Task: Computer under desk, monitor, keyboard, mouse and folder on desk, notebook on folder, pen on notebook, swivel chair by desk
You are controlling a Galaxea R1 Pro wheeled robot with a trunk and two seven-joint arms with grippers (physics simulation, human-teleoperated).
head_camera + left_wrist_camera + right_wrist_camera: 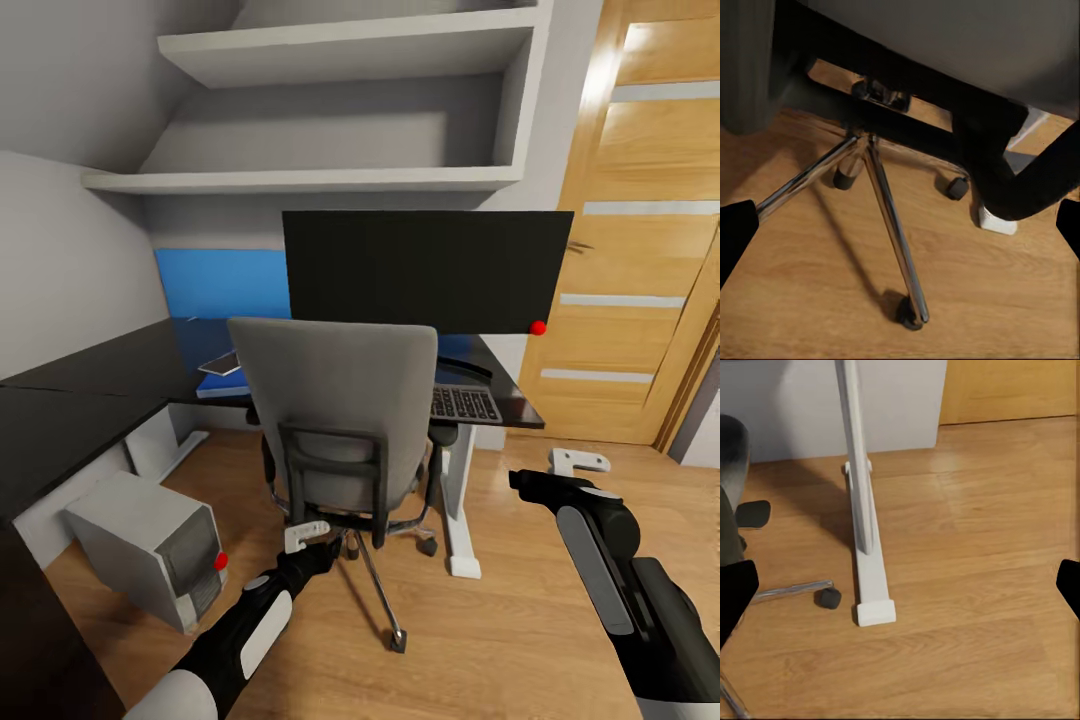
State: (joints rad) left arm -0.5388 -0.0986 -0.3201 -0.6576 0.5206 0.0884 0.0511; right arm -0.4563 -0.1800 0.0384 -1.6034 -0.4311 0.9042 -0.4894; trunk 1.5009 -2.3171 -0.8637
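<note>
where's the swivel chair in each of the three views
Head view: swivel chair at centre, its grey back toward the camera, in front of the desk.
Left wrist view: seat underside and chrome legs, close up.
Right wrist view: one caster and leg at the edge.
Shared landmark: the white desk foot.

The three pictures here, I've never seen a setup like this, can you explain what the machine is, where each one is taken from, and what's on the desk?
This is a simulated two-armed robot on wheels. The big picture looks down from its head; the other two come from cameras by each gripper. Ahead, a grey swivel chair stands at a black desk carrying a monitor, a keyboard and a blue folder. A computer sits on the floor. The left gripper is open near the chair's base, with its chrome legs in view. The right gripper is open, holding nothing, over the white desk leg.
</note>
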